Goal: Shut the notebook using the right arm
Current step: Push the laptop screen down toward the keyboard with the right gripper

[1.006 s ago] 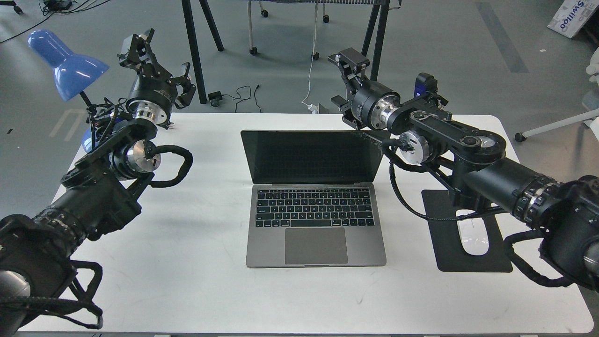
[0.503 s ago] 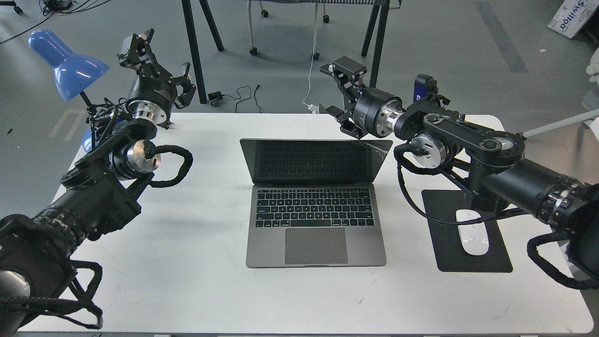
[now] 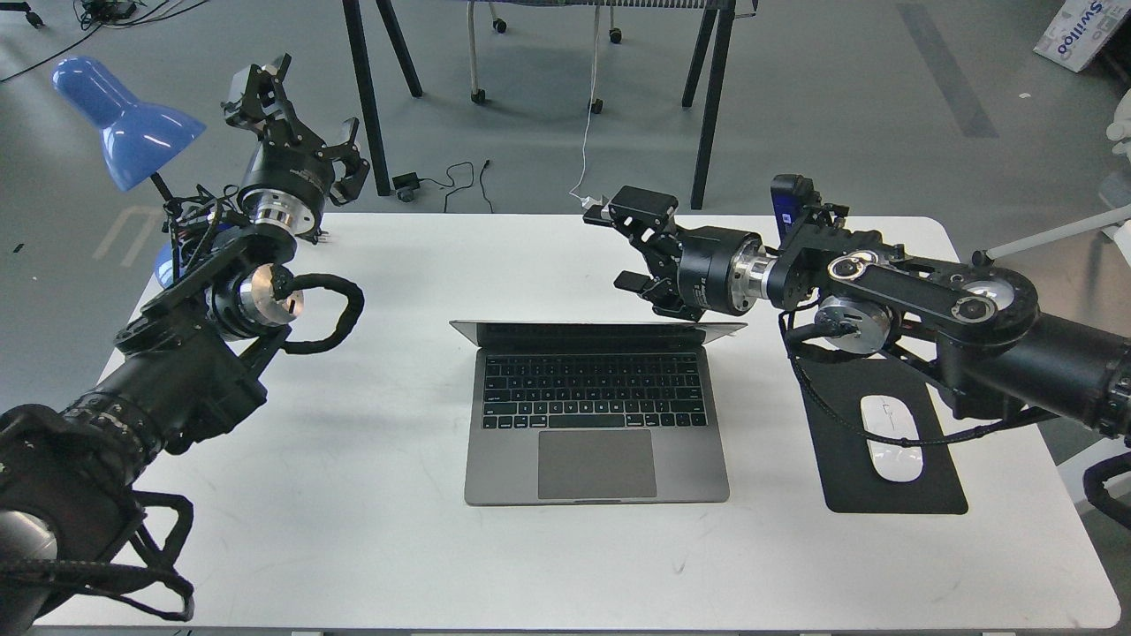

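The grey notebook (image 3: 597, 415) lies open in the middle of the white table (image 3: 371, 495). Its lid (image 3: 597, 332) stands roughly upright behind the black keys and shows almost edge-on, so the screen is only a thin dark strip. My right arm (image 3: 919, 300) reaches in from the right. Its gripper (image 3: 626, 247) is open and sits just behind the lid's upper right edge, with the lower finger (image 3: 633, 283) close above it; contact cannot be told. My left gripper (image 3: 305, 119) is open and empty, raised at the table's far left corner.
A black mouse pad (image 3: 848, 477) with a white mouse (image 3: 892, 439) lies right of the notebook, under my right arm. A blue lamp (image 3: 124, 115) stands at the far left by my left arm. Black stand legs (image 3: 367, 97) and cables are on the floor behind the table.
My right gripper has moved left, down and toward me. The lid has swung forward from leaning back, wide open, to roughly upright. The left arm has not moved.
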### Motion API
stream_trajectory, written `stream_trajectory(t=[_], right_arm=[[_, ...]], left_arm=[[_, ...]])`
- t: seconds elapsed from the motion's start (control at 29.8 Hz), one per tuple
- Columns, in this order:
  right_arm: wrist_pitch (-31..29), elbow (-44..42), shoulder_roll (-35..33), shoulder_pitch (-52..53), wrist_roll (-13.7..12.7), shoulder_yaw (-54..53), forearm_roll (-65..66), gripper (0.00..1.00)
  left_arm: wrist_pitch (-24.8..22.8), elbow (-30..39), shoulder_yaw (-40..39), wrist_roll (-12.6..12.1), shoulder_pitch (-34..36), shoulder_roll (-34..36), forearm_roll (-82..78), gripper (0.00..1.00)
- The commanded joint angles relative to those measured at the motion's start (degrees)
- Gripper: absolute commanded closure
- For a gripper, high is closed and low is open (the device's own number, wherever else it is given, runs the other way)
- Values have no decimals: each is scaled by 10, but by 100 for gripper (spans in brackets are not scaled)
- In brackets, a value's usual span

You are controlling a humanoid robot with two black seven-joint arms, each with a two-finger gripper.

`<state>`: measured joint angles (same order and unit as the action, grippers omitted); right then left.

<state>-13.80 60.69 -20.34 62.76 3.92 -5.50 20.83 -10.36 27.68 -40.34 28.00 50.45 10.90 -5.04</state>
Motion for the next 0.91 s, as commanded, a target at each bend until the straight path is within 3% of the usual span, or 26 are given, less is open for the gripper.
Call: stream_trajectory(t=[0.0,0.3,0.87], right_arm=[[-11,29,-12,-3,0,3,18,0],[-46,81,-35,-17,-6,19,77,0],[-42,81,-30,-20,-18,144,110,0]], left_arm=[[1,-1,0,0,0,0,-1,0],[1,0,0,0,0,0,0,0],[0,-1,0,0,0,0,0,0]])
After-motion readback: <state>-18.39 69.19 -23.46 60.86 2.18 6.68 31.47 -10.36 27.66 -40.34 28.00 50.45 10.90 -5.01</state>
